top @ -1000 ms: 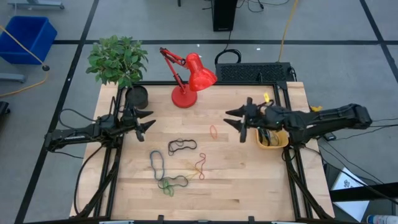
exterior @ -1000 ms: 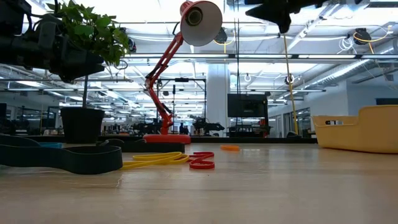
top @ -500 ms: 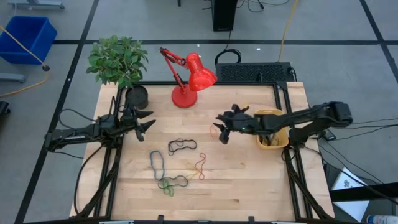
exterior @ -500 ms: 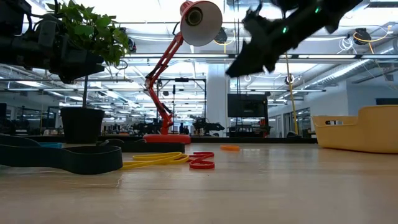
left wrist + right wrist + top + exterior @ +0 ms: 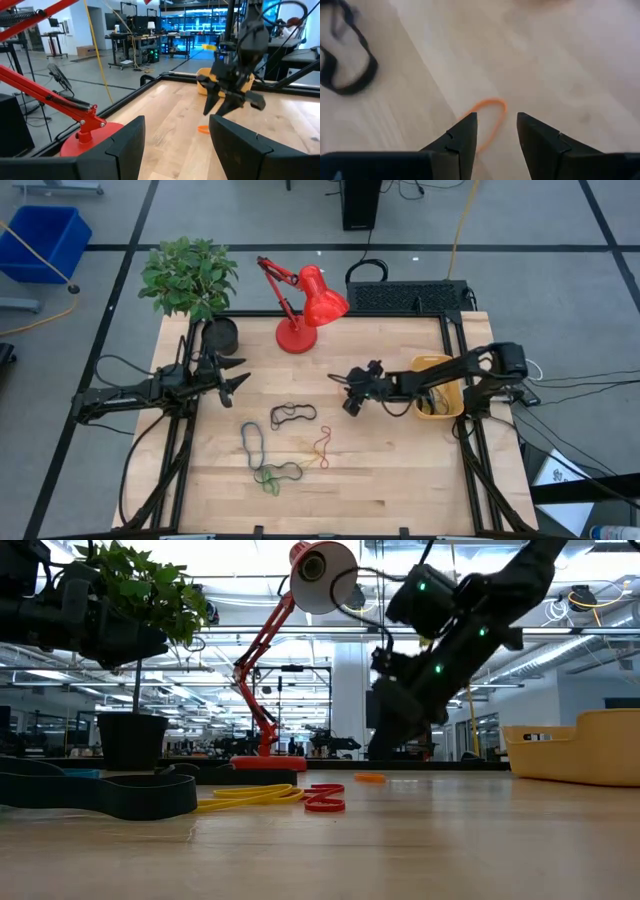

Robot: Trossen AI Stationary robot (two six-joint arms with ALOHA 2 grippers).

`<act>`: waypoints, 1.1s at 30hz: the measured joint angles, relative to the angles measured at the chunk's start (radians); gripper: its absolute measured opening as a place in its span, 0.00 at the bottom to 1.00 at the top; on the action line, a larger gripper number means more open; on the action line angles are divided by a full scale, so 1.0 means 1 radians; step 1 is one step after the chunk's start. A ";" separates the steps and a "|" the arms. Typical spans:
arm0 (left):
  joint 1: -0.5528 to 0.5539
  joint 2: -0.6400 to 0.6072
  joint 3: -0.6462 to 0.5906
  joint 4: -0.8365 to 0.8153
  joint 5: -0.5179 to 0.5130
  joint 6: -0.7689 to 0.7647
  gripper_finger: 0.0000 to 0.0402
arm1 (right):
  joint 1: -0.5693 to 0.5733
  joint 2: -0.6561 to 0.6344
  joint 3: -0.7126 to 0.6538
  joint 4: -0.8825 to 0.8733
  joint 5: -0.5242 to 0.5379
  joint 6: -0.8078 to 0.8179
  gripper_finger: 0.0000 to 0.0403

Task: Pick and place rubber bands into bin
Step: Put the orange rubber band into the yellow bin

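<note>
Because your right gripper (image 5: 493,131) hangs low with jaws parted, the orange band (image 5: 487,120) lies flat between them, ready for pinching; bin (image 5: 440,388) waits behind. Left gripper (image 5: 235,379), spread, idles well apart.

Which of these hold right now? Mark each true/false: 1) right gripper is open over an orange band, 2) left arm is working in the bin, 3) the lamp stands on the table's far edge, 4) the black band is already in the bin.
1) True. The right gripper is open, low over the orange rubber band.
2) False. The left gripper waits near the plant pot, across the table from the bin.
3) True. The red lamp stands there.
4) False. The black rubber band lies on the table.
</note>
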 joint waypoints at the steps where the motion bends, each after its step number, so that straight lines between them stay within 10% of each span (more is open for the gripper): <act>1: 0.000 0.000 0.000 0.000 0.000 -0.001 0.57 | 0.000 0.015 0.000 0.000 0.000 0.000 0.34; 13: 0.000 0.000 0.000 0.000 0.000 -0.004 0.57 | -0.034 0.110 0.003 0.031 -0.113 0.134 0.32; 24: 0.000 0.000 0.000 0.000 0.000 -0.006 0.57 | -0.041 0.113 0.002 0.022 -0.117 0.072 0.02; 33: 0.000 0.000 0.000 0.000 0.000 -0.006 0.57 | -0.041 0.065 -0.003 0.029 -0.142 0.078 0.00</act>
